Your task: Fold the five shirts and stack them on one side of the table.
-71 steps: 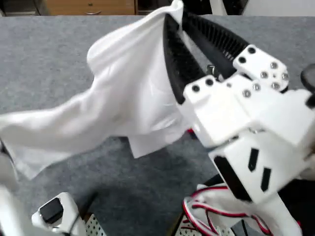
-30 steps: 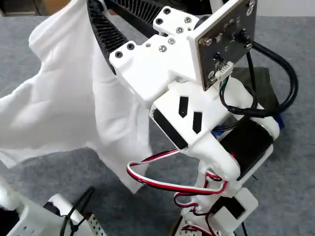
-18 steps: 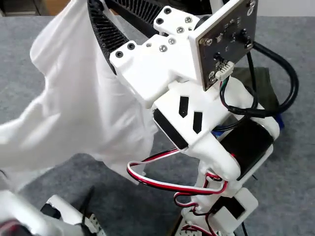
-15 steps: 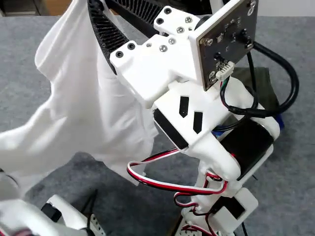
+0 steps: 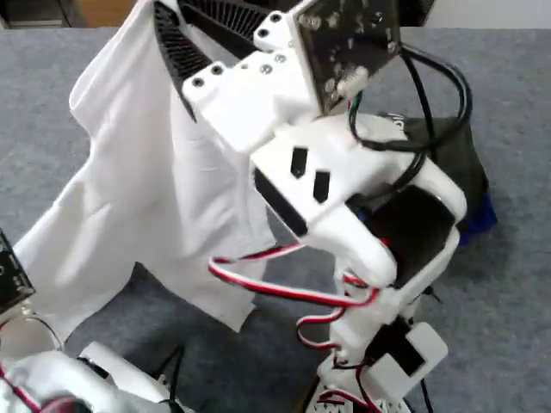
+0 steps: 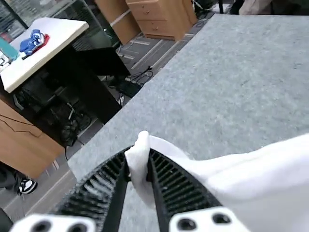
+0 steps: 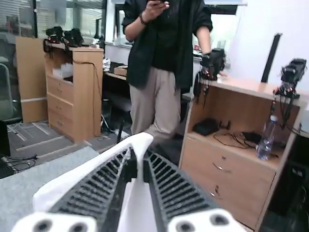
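**White shirt held aloft at two points, not yet laid flat**

The left jaws are closed on a small bunched tip of the white shirt [image 6: 141,153], the cloth pinched between the ribbed black pads above the grey desk [image 6: 231,92]. The right jaws are likewise clamped on a fold of the same shirt [image 7: 138,143], raised high and facing out into the room. From above, the shirt [image 5: 146,189] hangs from the right arm's grip near the far edge and drapes down towards the near left corner, mostly off the desk [image 5: 60,95]. A dark garment [image 5: 461,159] lies behind the right arm, with something blue [image 5: 482,215] just beside it.

The step in hand looks like spreading the shirt before its first fold. To do it well, the two grips should draw apart until the edge between them is taut, then come down together so the hanging hem meets the desk first and the rest is dragged out smooth. Both pinches are small, so a sharp pull could slip one. The landing spot should stay well apart from the dark garment.

The shirt shows no print or label; markings on the arm's circuit board [image 5: 344,34] are too small to read.
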Tool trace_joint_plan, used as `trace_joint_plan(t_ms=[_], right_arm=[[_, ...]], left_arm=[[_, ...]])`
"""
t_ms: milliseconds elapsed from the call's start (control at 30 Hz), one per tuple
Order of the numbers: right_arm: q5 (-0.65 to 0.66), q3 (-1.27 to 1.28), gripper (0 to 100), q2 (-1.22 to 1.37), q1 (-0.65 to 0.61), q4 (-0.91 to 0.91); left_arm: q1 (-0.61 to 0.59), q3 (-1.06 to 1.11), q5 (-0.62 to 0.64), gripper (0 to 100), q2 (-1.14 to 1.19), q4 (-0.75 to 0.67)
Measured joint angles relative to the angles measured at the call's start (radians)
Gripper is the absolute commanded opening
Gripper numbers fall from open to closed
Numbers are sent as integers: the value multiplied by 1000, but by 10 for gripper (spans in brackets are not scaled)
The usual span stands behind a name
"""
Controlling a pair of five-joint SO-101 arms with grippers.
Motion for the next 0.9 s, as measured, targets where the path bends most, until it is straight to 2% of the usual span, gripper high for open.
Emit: trace_joint_plan(t_ms=[100,267,633,767,900], right_arm=[[-8,58,5,49,29,-32],[-9,153,5,175,74,-161],[-44,169,5,519,161,-439],[-46,141,5,629,164,-522],[-31,54,5,723,164,-545]], left_arm=[[0,167,-2,19,-37,-147],[83,477,25,19,-64,-519],[387,1048,298,19,-15,-1390],[443,1112,341,19,103,-1654],[451,1059,396,19,298,-1737]])
